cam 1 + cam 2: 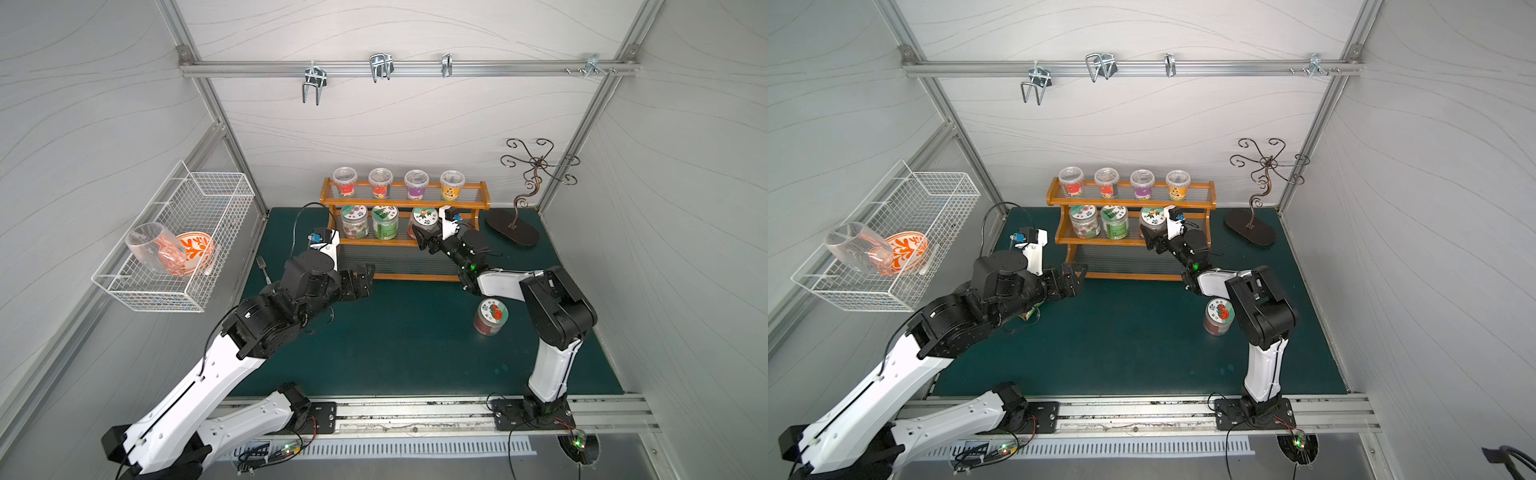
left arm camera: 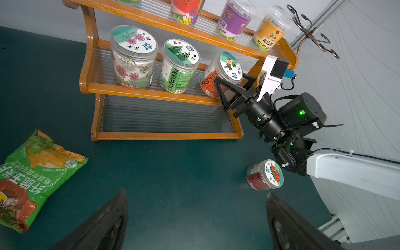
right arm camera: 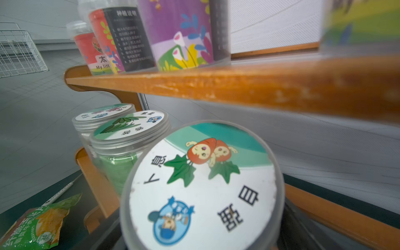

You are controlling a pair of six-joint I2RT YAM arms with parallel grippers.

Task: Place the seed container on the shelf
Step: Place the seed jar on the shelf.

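Left wrist view: the carrot-labelled seed container [image 2: 220, 71] leans tilted on the middle tier of the shelf [image 2: 151, 97]. The right gripper [image 2: 230, 78] straddles it, presumably guiding it upright; whether it is clamped or released cannot be told. The left gripper [image 2: 195, 192] hangs spread and empty.

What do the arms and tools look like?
The left arm and right arm have white shell links, black joint housings. The left tool and right tool are black; the right's fingers are open triangular frames. A white bracket behind each carries a black camera with a blue plug. Thin black cables loop alongside. Green lights on the right wrist. Black base plates on a silver rail.
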